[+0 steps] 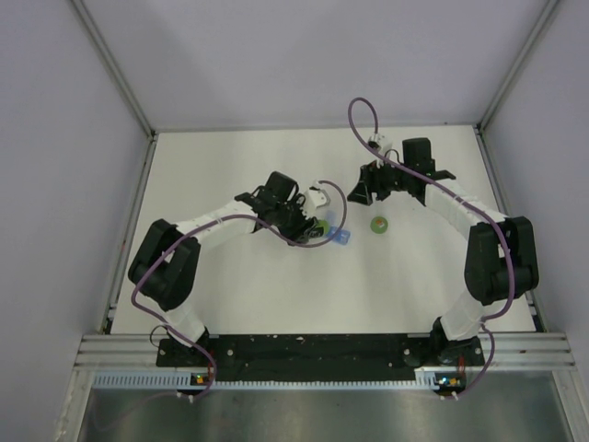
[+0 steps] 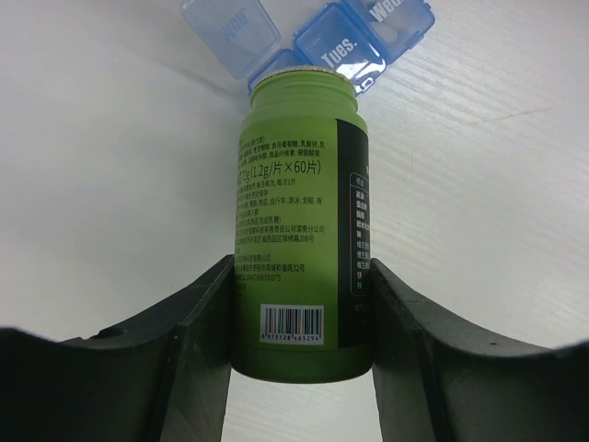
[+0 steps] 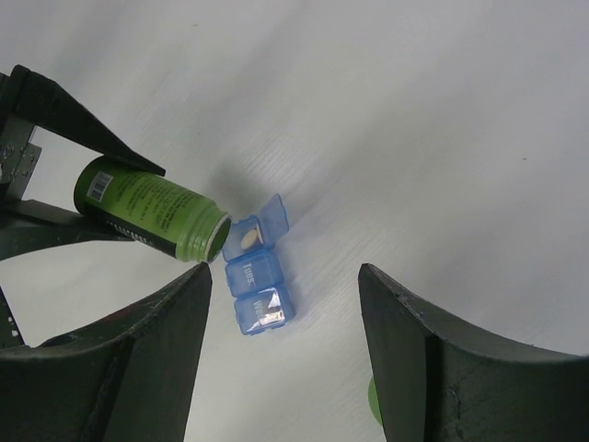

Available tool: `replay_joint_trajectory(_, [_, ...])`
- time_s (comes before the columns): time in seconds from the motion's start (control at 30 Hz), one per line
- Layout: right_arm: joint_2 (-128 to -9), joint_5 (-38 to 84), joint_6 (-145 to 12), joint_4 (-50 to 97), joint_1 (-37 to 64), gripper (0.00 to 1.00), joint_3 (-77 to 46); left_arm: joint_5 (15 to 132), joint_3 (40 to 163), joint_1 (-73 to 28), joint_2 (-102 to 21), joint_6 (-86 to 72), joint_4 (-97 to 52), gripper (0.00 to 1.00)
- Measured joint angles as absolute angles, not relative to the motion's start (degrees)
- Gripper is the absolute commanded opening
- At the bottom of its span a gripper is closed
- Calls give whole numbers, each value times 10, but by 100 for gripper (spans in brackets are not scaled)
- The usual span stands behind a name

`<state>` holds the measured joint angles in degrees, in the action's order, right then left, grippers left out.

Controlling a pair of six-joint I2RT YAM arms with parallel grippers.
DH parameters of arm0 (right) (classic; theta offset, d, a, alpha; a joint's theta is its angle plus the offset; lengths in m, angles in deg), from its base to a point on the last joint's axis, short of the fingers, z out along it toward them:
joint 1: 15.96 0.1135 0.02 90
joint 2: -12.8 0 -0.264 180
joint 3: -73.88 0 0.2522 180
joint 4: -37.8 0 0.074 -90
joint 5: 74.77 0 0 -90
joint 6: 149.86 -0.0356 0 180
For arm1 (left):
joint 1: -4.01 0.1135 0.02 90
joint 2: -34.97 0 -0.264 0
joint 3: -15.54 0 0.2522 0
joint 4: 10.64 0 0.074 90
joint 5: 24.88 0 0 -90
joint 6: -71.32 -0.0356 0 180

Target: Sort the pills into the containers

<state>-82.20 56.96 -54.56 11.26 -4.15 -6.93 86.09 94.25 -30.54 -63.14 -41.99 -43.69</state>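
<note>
While the left claw (image 2: 302, 276) clamps the green bottle (image 2: 294, 184) near its base, the uncapped mouth tilts down at the blue pill box (image 3: 256, 272) on the table (image 1: 276, 295). The box's end compartment stands open with a white pill (image 3: 249, 238) inside. The right claw (image 3: 285, 273) hangs spread and empty nearby, with the green cap (image 1: 378, 224) near it.

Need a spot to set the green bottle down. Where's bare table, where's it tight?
Bare: the table strip between the pill box and the near edge, and the far strip along the back wall. Tight: the centre, where the left gripper with the bottle, the pill box, the green cap and the right gripper cluster.
</note>
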Motion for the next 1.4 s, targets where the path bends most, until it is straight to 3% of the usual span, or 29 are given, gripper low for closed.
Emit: replay_joint_trajectory(1.4, [-822,574,-550,114,-41,65,-66,830,994,-316,-650,-429,-496,0])
